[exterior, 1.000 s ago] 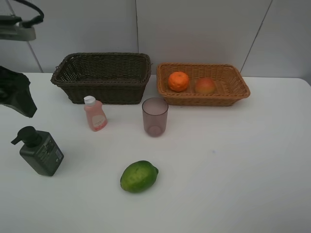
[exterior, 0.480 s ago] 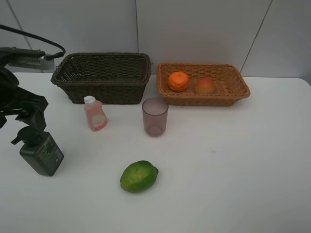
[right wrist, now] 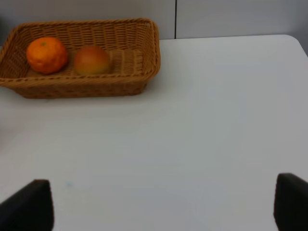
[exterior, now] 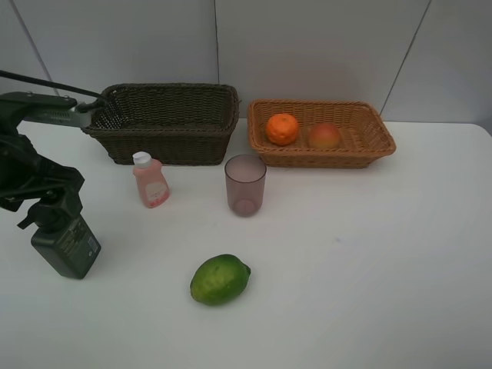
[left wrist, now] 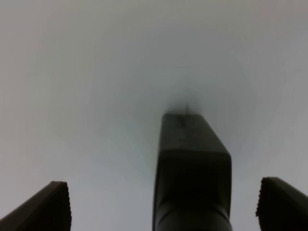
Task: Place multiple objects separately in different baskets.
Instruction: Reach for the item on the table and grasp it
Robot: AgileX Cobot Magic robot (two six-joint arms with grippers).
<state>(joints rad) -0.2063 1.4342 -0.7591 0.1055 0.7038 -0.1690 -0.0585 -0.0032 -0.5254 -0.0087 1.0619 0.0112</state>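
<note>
The dark green pump bottle stands at the table's left. My left gripper is open and straddles its pump head; in the left wrist view the pump head sits between the fingertips without touching them. A pink white-capped bottle, a purplish cup and a green fruit stand free on the table. The dark brown basket holds nothing I can see. The tan basket holds the orange and the peach-like fruit. My right gripper is open over bare table.
The right wrist view shows the tan basket with the orange and peach-like fruit ahead of the fingers. A white wall rises behind both baskets. The right arm is outside the high view.
My left arm has come in from the left edge and lowered its open gripper around the pump bottle's head. Nothing else has moved.
</note>
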